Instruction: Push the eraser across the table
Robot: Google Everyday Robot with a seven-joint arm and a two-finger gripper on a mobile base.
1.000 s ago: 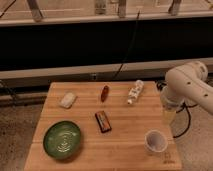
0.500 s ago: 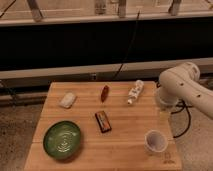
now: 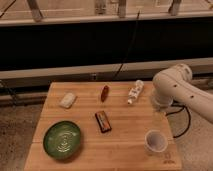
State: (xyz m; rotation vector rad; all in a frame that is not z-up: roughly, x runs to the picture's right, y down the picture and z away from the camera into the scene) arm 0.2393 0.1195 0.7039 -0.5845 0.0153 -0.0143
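The eraser [image 3: 103, 121], a small black block with an orange-red stripe, lies flat near the middle of the light wooden table [image 3: 131, 131]. My white arm [image 3: 172, 87] reaches in over the table's right edge. My gripper [image 3: 161, 107] is at the arm's lower end, above the right side of the table, well to the right of the eraser and apart from it. The arm's bulk hides most of the gripper.
A green bowl [image 3: 62, 139] sits front left and a pale cream lump [image 3: 68, 100] back left. A slim dark-red pepper-like thing [image 3: 105, 92] and a lying white bottle [image 3: 134, 92] are at the back. A white cup [image 3: 155, 141] stands front right, near a corner logo [image 3: 168, 161].
The arm has swung leftward, further in over the table's right edge. The eraser and the other objects have not moved.
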